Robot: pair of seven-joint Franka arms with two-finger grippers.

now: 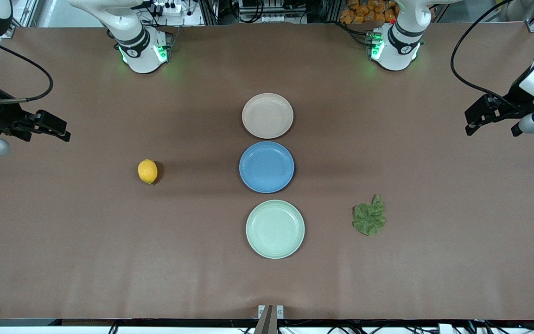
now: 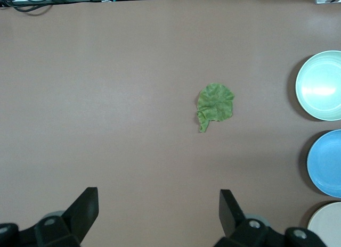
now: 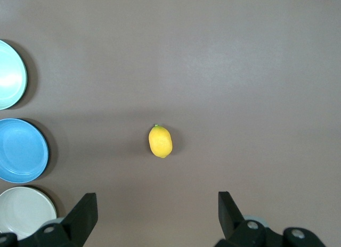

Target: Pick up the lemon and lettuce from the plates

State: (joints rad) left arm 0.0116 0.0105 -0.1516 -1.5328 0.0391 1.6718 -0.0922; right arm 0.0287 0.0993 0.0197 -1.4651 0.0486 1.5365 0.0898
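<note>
Three plates are set in a row down the middle of the table [image 1: 63,241], and the blue plate [image 1: 266,167] is taken as the landmark. The beige-pink plate [image 1: 267,115] is placed just beside it, farther from the front camera; the mint green plate [image 1: 275,228] is placed just beside it, nearer to that camera. All three are seen bare.

The lemon [image 1: 147,171] is laid on the table level with the blue plate, well apart from it toward the right arm's end. The lettuce [image 1: 369,218] lies flat (stub pointing away from the front camera) toward the left arm's end, somewhat nearer the camera than the blue plate.

The right pincer [image 1: 58,130] is held spread wide over the table's right-arm end, the left pincer [image 1: 478,121] likewise spread over the left-arm end; nothing is gripped.
</note>
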